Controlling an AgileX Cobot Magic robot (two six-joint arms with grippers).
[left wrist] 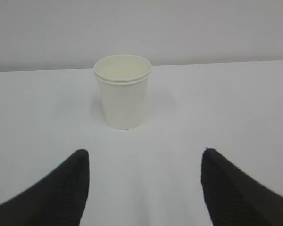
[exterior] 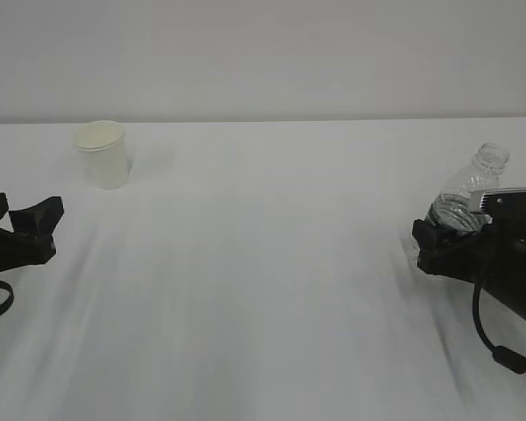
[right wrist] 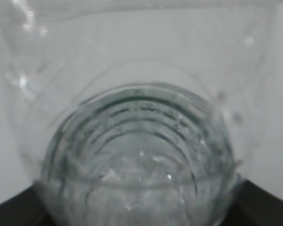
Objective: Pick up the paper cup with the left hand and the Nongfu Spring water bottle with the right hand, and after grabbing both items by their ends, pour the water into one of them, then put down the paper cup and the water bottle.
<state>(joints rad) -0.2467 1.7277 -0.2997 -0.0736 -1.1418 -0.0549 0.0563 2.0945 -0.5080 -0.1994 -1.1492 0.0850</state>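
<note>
Only my right gripper sits low; my left gripper (left wrist: pixel 144 188) stands wide, short of the upright white cup (left wrist: pixel 122 92) at the table's (exterior: pixel 263 289) far left. My right gripper (exterior: pixel 447 241) flanks the tilted, uncapped bottle (exterior: pixel 469 193); grip unclear. Its wrist view shows water (right wrist: pixel 141 188) inside.

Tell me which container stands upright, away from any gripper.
The paper cup: it stands upright and alone ahead of the open left gripper. The bottle leans, lodged in the right gripper.
</note>
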